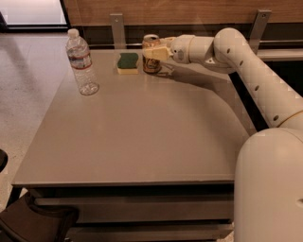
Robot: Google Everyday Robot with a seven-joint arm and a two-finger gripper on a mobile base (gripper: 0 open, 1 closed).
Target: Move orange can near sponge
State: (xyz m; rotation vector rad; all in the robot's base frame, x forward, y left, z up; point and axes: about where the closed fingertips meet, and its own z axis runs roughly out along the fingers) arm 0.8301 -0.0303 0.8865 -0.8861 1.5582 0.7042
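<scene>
Mostly open, the flat grey rectangular tabletop (pixel 142 137) offers wide room for moving from its centre down to the 6 o'clock edge and along the 3 o'clock side. All three things crowd the far strip by the 12 o'clock edge, under a brown wooden wall panel (pixel 189 9).

The small orange-gold metal drink can (pixel 151 66) stands upright at about 12 o'clock on the tabletop, with its silver top showing and dark curly marks on its side. The pale cream claw (pixel 153 52) reaches in from 3 o'clock on a white jointed arm (pixel 246 66) and is opening around the orange can's middle, releasing it. Whether the can's base touches the tabletop I cannot tell.

Just beside the can, at its 9 o'clock, lies the small wavy-edged sponge (pixel 128 61), dark green over a pale yellow base.

Well apart, toward 10 o'clock and near the 9 o'clock edge, a clear plastic water bottle (pixel 81 61) with a white cap stands upright. How much water it holds I cannot tell.
</scene>
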